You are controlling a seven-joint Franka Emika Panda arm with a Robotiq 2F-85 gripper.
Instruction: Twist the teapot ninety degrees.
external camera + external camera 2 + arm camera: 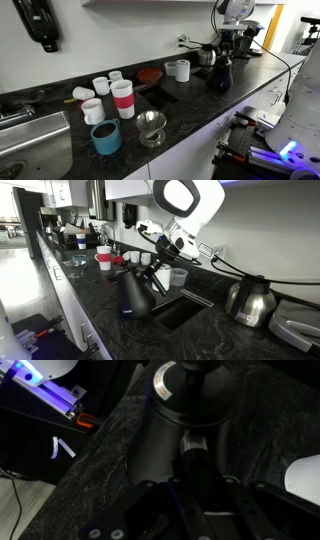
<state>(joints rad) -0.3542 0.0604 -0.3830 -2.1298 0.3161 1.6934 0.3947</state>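
The matte black cone-shaped teapot [220, 76] is held tilted just above the dark counter near its front edge. It also shows in an exterior view [133, 298] beside a recessed opening. My gripper [158, 277] reaches down to the teapot's thin handle, and shows above the pot in an exterior view [222, 52]. In the wrist view the teapot's body [158, 430] and lid lie straight ahead. My gripper [198, 472] there looks shut on the handle, which runs in between the fingers.
A shiny silver metal pot [250, 300] stands past the recessed opening [182, 308]. A white mug [182, 70], a red and white cup [123, 98], a blue cup [106, 137] and a silver bowl [151, 127] stand along the counter. A sink [30, 140] is at the far end.
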